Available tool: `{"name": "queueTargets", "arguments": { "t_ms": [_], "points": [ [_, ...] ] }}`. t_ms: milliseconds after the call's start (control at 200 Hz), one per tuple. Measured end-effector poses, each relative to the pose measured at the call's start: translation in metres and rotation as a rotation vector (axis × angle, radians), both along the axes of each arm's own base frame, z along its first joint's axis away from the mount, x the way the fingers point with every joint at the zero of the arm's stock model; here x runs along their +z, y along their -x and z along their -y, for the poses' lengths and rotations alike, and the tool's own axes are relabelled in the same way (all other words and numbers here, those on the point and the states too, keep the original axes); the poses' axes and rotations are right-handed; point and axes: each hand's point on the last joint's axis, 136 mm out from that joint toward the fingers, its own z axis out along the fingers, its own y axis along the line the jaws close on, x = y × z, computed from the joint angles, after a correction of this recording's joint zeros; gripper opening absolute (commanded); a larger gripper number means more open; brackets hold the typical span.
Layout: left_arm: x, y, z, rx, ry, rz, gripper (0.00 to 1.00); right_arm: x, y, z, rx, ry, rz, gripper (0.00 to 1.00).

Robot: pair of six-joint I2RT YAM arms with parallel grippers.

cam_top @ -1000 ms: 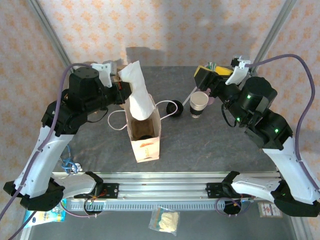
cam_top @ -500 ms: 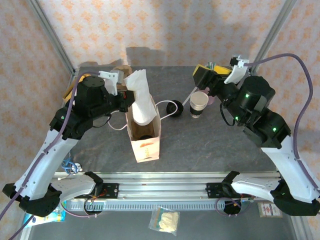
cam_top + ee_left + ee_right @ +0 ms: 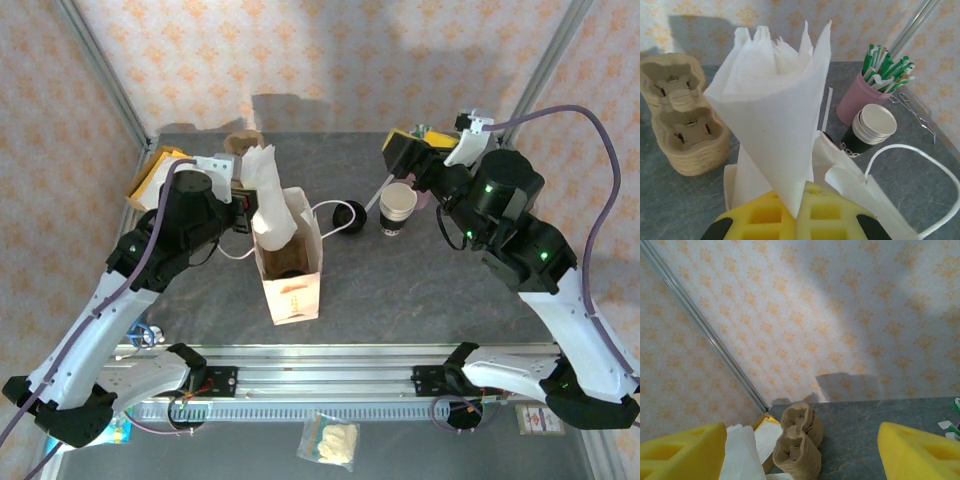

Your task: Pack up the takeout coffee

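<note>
The white paper bag [image 3: 292, 292] stands upright on the table near the arms. A dark round top inside it looks like the coffee [image 3: 285, 263]. Over the bag's far-left rim, the left gripper [image 3: 796, 217] is clamped on several white napkins [image 3: 775, 110]. Farther right, a stack of cups [image 3: 398, 208] stands beside a pink cup of straws [image 3: 860, 95]. Above them the right gripper [image 3: 418, 150] hangs spread wide, holding nothing. The pulp tray [image 3: 243, 143] sits at the back.

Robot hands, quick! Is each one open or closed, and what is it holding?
Left hand: closed, pinching the white paper napkins.
Right hand: open, holding nothing.
</note>
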Motion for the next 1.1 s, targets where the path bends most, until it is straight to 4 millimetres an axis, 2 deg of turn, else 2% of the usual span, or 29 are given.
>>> {"name": "queueTargets", "arguments": {
  "t_ms": [305,470,621,761,971,1101],
  "points": [
    [-0.023,-0.011,0.002,0.022,0.006,0.017,0.0,-0.001,-0.001,-0.001,0.0,0.003,-0.003,0.79],
    [-0.016,-0.01,0.009,-0.032,0.004,0.068,0.0,-0.001,-0.001,-0.001,0.0,0.003,-0.003,0.79],
    [-0.008,0.005,0.015,-0.131,-0.024,0.142,0.0,-0.004,-0.004,-0.004,0.0,0.01,-0.011,0.79],
    [-0.01,0.015,0.013,-0.18,-0.074,0.197,0.0,-0.008,-0.008,-0.009,0.008,0.018,-0.02,0.79],
    [-0.016,0.017,0.013,-0.218,-0.154,0.269,0.0,-0.006,-0.01,-0.014,0.023,0.011,-0.024,0.8],
    [-0.01,0.013,0.013,-0.223,-0.186,0.319,0.0,-0.003,-0.009,-0.015,0.031,0.003,-0.022,0.8]
  ]
}}
